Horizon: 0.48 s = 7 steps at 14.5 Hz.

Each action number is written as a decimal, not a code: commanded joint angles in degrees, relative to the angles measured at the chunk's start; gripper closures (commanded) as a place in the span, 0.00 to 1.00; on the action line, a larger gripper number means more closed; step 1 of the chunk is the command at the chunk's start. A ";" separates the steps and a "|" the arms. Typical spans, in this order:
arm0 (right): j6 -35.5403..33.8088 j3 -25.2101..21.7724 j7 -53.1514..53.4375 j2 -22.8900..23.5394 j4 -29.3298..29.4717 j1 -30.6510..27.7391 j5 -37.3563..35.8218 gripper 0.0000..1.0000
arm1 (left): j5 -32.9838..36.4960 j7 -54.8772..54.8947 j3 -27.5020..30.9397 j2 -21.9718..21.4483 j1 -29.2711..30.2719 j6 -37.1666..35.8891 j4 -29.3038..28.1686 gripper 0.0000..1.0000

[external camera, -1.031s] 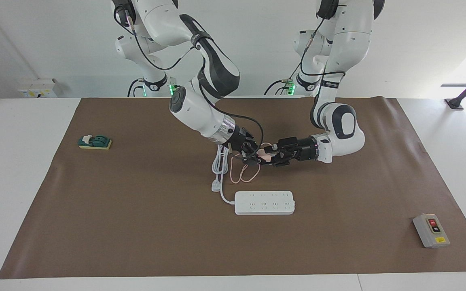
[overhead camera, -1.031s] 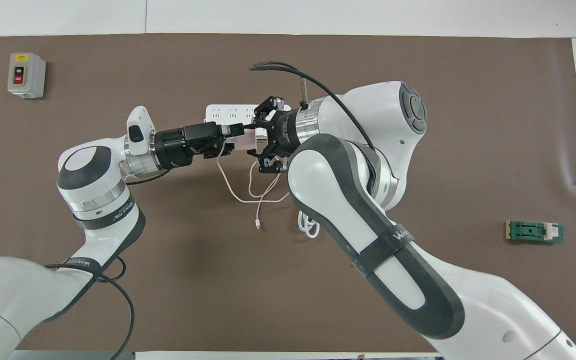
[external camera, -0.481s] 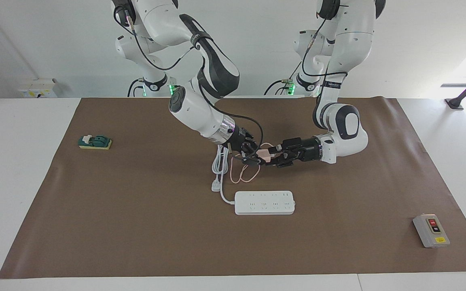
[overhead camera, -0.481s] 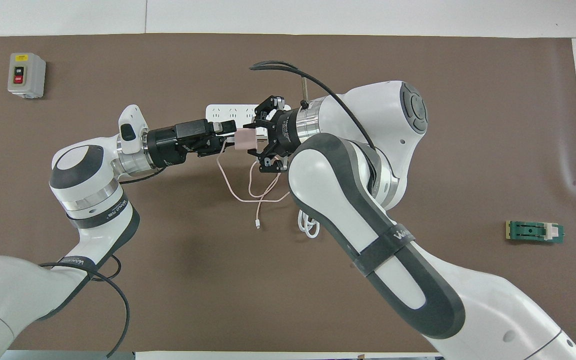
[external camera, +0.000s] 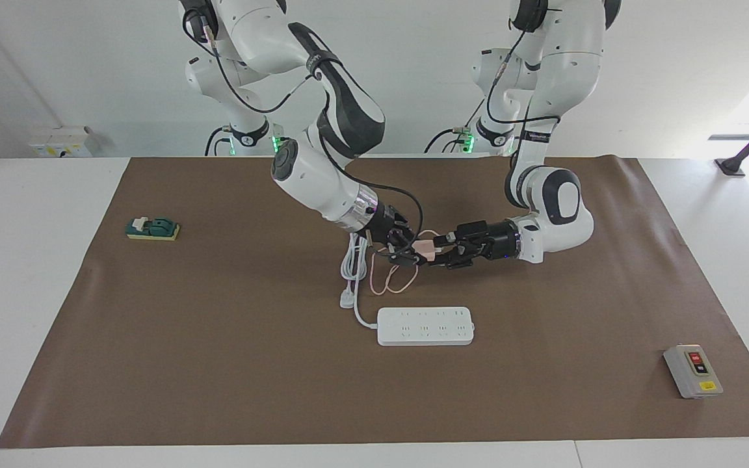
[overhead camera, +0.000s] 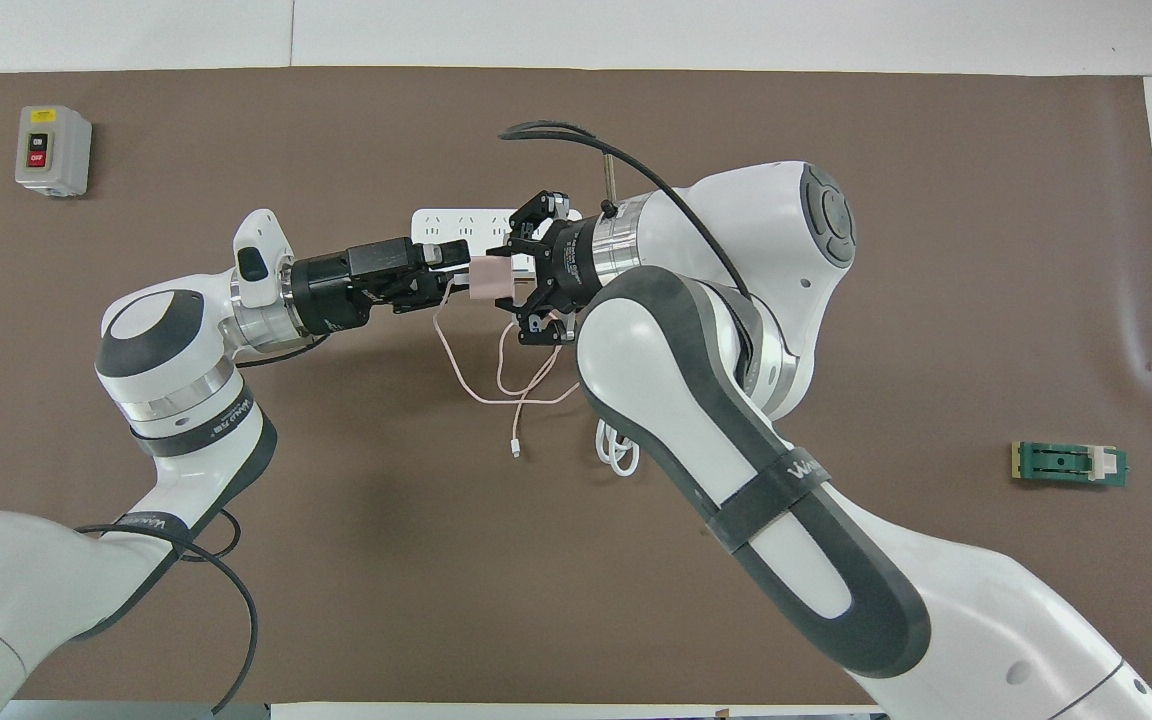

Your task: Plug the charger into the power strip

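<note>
I start at the bottom middle of the overhead frame. The thin pink cable (external camera: 387, 279) trails down onto the brown mat (external camera: 218, 364) in slack loops, beside the thick white bundled cord (external camera: 350, 266).

Above those loops, at mid-frame, the right gripper (external camera: 415, 251) is clenched on the small pale pink cube-shaped charger (external camera: 424, 247) and holds it off the mat. The left gripper (external camera: 441, 250) sits just beside the cube with its jaws apart. I cannot tell whether a fingertip touches it.

Farther out, just below the middle of the facing frame, the long flat white power strip (external camera: 425, 326) lies flat with its sockets up and nothing plugged in.

I judge the charger to be light, rigid and smooth-sided, so it could twist in a pinch. I would grip it on two opposite flat faces, clear of the prongs. The cable is limp and should drag only a little. The strip is light enough to slide under a push.

The facing view shows the cube hanging short of the strip. From overhead it seems to overlap the strip's edge, but only that view shows the cable's free connector end (overhead camera: 515, 452).
</note>
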 commanded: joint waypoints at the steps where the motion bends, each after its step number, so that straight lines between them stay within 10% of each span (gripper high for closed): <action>1: -0.19 0.11 0.55 0.58 1.18 -0.34 -0.96 1.00 | -0.12 0.11 0.08 0.72 0.13 -0.75 0.55 0.17; 4: -0.19 0.11 0.55 0.67 1.18 -0.34 -0.87 1.00 | -0.12 0.29 0.08 0.81 -0.22 -0.57 0.64 0.48; 7: -0.19 0.11 0.55 0.67 1.18 -0.43 -0.87 1.00 | -0.04 0.37 0.17 0.55 -0.31 -0.57 0.64 1.00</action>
